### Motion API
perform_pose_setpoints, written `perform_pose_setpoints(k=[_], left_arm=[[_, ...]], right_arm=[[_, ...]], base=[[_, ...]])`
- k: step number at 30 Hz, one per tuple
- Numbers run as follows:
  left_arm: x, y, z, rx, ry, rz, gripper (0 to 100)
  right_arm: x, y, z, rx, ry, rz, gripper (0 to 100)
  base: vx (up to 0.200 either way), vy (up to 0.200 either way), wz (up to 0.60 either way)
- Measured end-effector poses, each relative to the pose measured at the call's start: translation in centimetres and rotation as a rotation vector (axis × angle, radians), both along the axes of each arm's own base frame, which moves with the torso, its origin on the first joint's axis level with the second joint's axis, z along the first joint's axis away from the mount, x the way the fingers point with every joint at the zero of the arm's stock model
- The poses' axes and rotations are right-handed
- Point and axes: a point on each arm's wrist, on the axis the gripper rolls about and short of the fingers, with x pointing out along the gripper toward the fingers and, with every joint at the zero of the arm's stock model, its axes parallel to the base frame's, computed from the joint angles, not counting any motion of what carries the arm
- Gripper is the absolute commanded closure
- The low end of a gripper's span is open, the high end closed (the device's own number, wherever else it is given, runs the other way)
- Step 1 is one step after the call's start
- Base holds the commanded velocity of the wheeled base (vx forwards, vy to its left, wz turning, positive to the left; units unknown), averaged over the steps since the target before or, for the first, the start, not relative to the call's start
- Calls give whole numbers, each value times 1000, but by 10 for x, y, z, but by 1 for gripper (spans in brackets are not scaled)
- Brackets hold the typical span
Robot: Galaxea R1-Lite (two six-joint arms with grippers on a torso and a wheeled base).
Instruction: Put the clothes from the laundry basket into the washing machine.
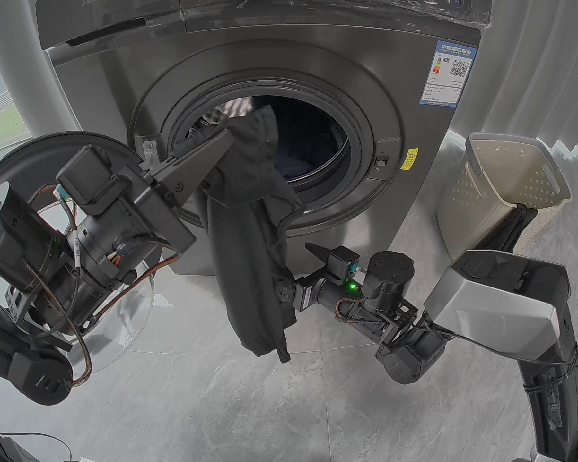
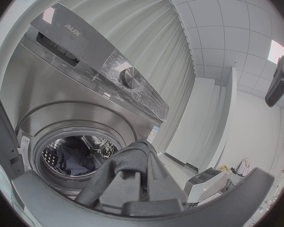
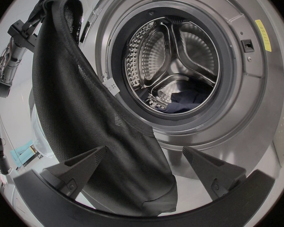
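- One round opening (image 1: 302, 142) sits at top centre of the head view, in the washing machine (image 1: 392, 78). Its door (image 1: 45, 145) is swung out at the left edge, and bare floor (image 1: 237, 405) fills the lower frame.
- The laundry basket (image 1: 494, 174) stands at the right, just beside the machine.
- The dark garment (image 1: 250, 251) hangs in front of the opening's left rim. Its top is pinched in the left arm's jaws, which are clamped on it.
- The right arm's jaws stand apart low at centre, against the garment's lower part.
- The left arm (image 1: 103, 239) slants up from lower left, and the right arm (image 1: 494, 303) extends in from lower right.
- Dark blue clothes (image 3: 186, 100) lie in the drum.
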Motion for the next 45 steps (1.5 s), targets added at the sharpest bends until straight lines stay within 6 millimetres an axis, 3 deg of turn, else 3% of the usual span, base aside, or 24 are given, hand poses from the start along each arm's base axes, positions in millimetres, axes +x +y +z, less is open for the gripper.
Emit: perform_pose_setpoints(k=[11,12,19,26,36,44,45], left_arm=[[0,0,1,-2,-2,0,100],[-1,0,1,-3,-3,0,100],[-2,2,3,-9,-9,1,100],[-3,4,1,-4,-1,8,100],[1,10,0,-5,6,42,100],[3,12,1,-8,2,51,100],[3,12,1,-8,2,50,100]], right_arm=[[18,15,-1,26,-47,55,0],[20,17,-1,29,-53,56,100],[26,20,-2,34,-84,52,100],[22,-1,6,21,-72,11,100],[-17,-47,45,7,-48,-49,100],[-35,-64,45,-18,-13,-64,100],[-35,-64,42,-24,-6,-63,0]], base=[[0,0,0],[0,0,0],[0,0,0],[0,0,0],[0,0,0],[0,0,0],[0,0,0]])
